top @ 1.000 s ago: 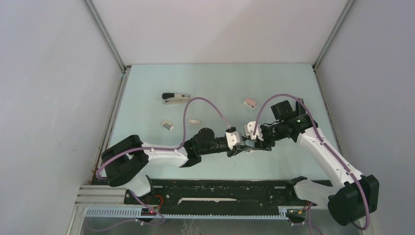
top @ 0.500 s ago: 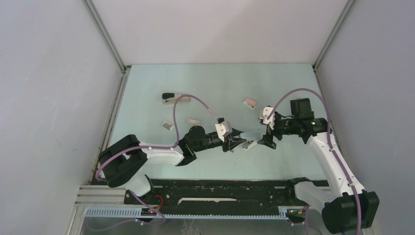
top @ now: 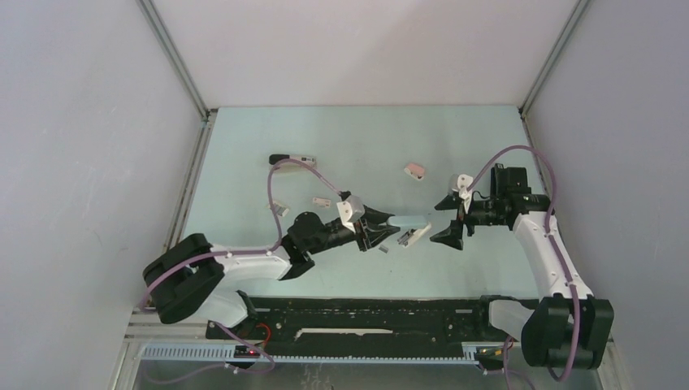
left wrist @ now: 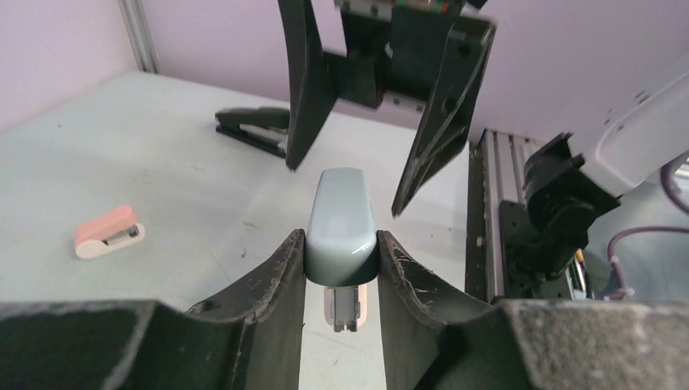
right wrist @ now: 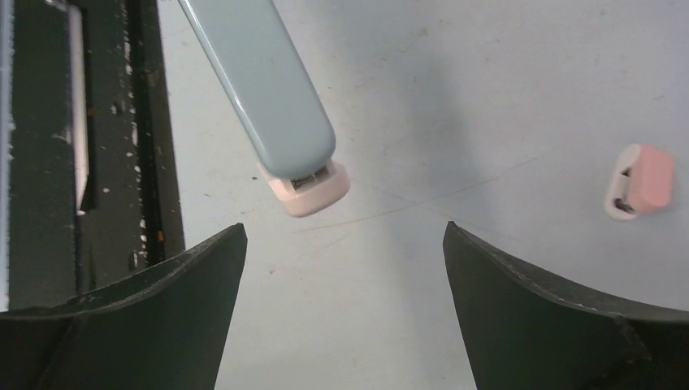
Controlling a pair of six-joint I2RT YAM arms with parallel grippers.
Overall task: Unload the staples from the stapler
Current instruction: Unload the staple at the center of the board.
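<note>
My left gripper (top: 387, 228) (left wrist: 341, 245) is shut on the front of a pale blue-grey stapler (top: 409, 220) (left wrist: 341, 213). It holds the stapler above the table, reaching right. The stapler stands hinged open, and its pinkish-white lower part (top: 415, 236) (right wrist: 315, 186) hangs below the blue top (right wrist: 264, 85). My right gripper (top: 449, 219) (right wrist: 344, 236) is wide open just off the stapler's rear end, with nothing between its fingers. A tiny grey strip (top: 383, 249), seemingly staples, lies on the table under the left gripper.
A beige and black stapler (top: 289, 158) (left wrist: 252, 126) lies at the back left, partly behind the left arm's cable. A small pink stapler (top: 414, 171) (left wrist: 109, 231) (right wrist: 642, 180) and two small pale pieces (top: 279, 209) (top: 319, 201) lie on the table. A black rail (top: 366, 317) runs along the near edge.
The right gripper has opened wide and drawn back to the right, off the stapler. The left gripper has pulled left and up with the stapler still in it.
</note>
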